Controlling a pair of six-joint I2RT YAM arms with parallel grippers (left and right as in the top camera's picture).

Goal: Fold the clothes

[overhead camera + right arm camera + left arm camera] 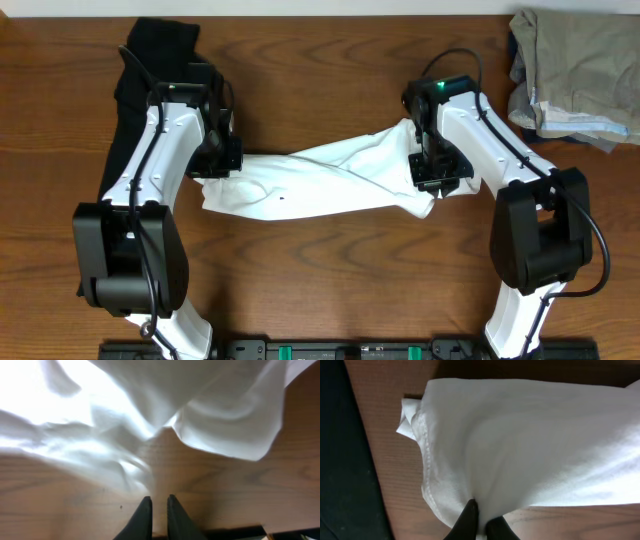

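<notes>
Overhead, the table [320, 260] is carrying a job that is barely starting, by my reading: no neat fold is showing. The white shirt [320, 180] is lying mid-table, bunching into a twisted, rumpled band between both arms. The black garment [160, 50] is waiting at upper left. The left pincer [481, 522] is clamping the shirt's hem. The right pincer [157, 512] is sitting nearly together at the cloth's edge, and I cannot tell whether it is gripping.

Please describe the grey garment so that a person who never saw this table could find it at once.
On the wooden table, look at the far right corner, beyond the right arm. The grey garment lies crumpled on light blue fabric. Unlike the white shirt and the black garment, no arm reaches over it.
</notes>
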